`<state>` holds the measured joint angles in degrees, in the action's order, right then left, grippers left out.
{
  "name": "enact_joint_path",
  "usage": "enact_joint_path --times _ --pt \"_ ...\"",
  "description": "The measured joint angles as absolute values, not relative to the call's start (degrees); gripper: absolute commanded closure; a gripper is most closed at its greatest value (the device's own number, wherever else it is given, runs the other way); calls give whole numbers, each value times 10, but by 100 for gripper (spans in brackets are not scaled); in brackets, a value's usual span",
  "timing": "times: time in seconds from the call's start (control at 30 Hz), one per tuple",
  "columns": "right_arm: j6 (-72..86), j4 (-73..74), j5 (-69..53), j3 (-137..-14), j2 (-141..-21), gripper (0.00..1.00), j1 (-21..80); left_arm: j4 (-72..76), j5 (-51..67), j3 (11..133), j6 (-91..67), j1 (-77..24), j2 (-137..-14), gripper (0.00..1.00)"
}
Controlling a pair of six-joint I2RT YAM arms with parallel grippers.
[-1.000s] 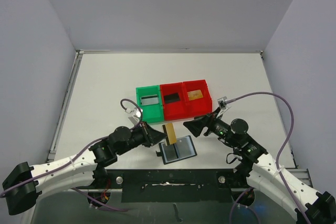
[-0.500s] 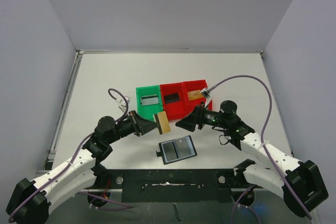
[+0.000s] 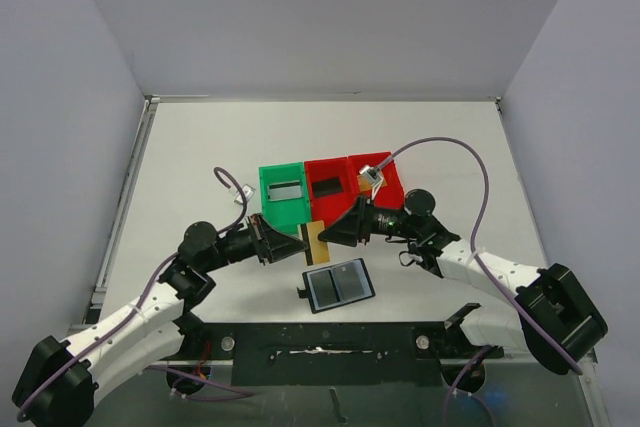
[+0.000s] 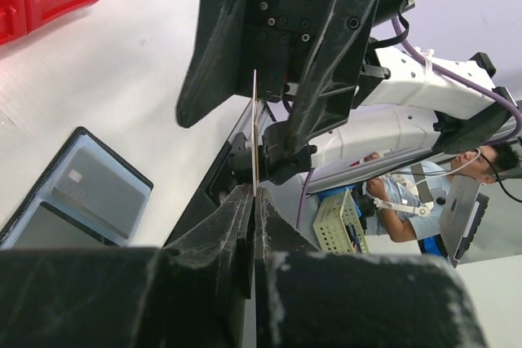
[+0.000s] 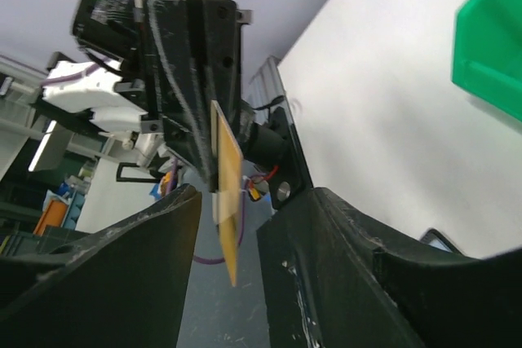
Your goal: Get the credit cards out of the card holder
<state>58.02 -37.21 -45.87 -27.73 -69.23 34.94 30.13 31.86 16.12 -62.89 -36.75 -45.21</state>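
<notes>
The tan-gold card [image 3: 317, 241] is a thin, flat rectangle. It shows as a plain golden face from my right wrist and as a hairline edge from my left wrist. My left gripper [image 3: 303, 243] is closed on one end of it, holding it in the air above the table [image 3: 200, 167], just in front of the bins. My right gripper [image 3: 330, 235] faces it from the other side with its fingers about half open. The card's free end stands in the gap between them, and I cannot tell whether either finger touches it.

The card holder [image 3: 340, 285] lies open and flat on the table near the front edge, just below the two grippers and apart from both. It is black outside, with two glossy blue-grey pockets facing up and a little tab sticking out on its left side. Whether a pocket holds a card I cannot tell.

I count three bins in a row: one green bin [image 3: 290, 215] on the left and two red bins [image 3: 335, 209]. One greyish card [image 3: 285, 190] lies in the green bin and one black card [image 3: 327, 187] in the middle red one. A cable clip partly hides a gold card in the right red bin. That makes four cards that I can see, one card holder and two grippers.
</notes>
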Motion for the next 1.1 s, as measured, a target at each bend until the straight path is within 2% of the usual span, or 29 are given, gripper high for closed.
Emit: enact_joint_path --times 0.13,0.37,0.5,0.73,1.03,1.1 --pt "611 -439 -481 -277 -693 66 349 286 318 171 -626 -368 -442 100" --pt "621 -458 -522 -274 -693 80 357 265 318 195 -617 -368 -435 100" --pt "622 -458 -532 -274 -693 83 361 260 318 195 -617 -368 -435 100" --pt "644 -475 -531 -274 -693 77 369 262 320 195 -617 -371 -435 100" --pt "664 -489 -522 -274 -705 99 368 267 332 196 -616 -375 -442 100" --pt "666 -492 -522 -274 -704 100 368 265 331 197 -616 -375 -442 100"
